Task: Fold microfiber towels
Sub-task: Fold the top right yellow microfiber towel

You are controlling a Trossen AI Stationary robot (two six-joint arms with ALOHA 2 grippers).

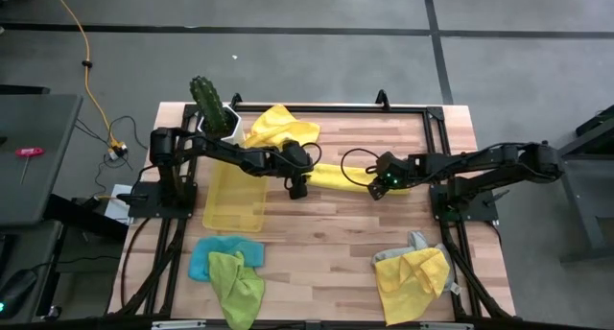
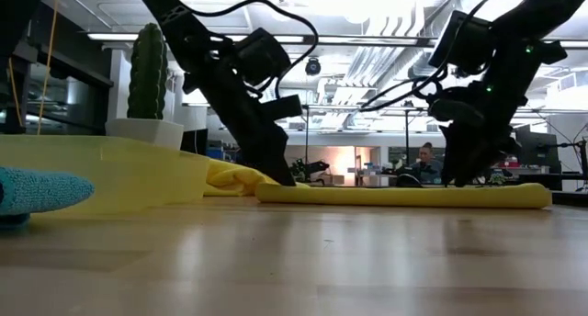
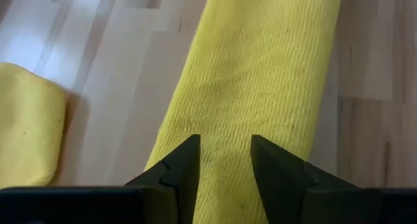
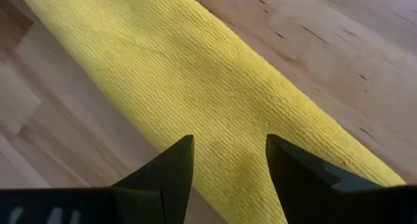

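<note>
My left end effector (image 1: 298,186) and right end effector (image 1: 380,187) stand over one folded yellow towel (image 1: 338,175), which lies as a long strip across the middle of the bench (image 1: 336,244), its long axis running left to right between them. The left is near its own end, the right well in from its own. Both wrist views show the fingers parted with the cloth beneath them, the left narrower, the right wider, nothing gripped. The low view alone shows the strip lying flat, with both end effectors down at it
</note>
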